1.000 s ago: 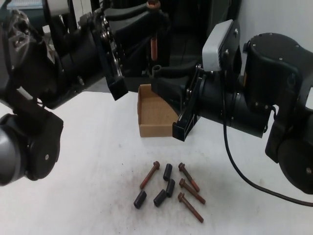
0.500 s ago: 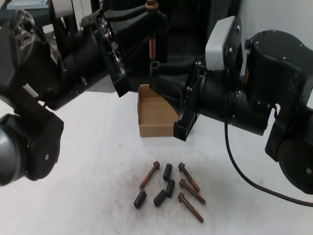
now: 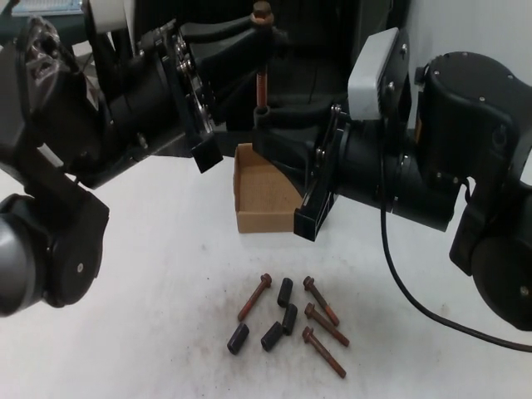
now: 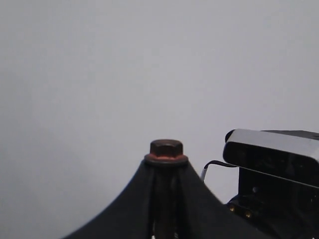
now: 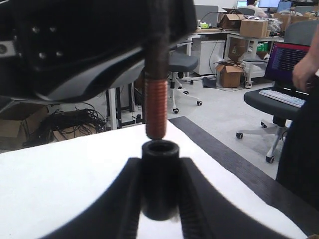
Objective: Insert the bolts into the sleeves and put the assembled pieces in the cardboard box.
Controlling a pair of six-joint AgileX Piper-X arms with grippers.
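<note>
My left gripper is shut on a rusty bolt, held upright with its head on top. Directly below it, my right gripper is shut on a black sleeve with its opening facing up. The bolt's threaded tip hangs just above the sleeve's hole, lined up with it and still outside it. Both are held in the air over the far side of the open cardboard box.
On the white bench near the front lie several loose bolts and several loose black sleeves in one cluster. A black cable from the right arm trails over the bench at the right. A person stands at the edge of the right wrist view.
The left gripper has brought the bolt down a little and the right gripper has shifted the sleeve slightly, so the bolt's tip now sits straight over the sleeve's opening.
</note>
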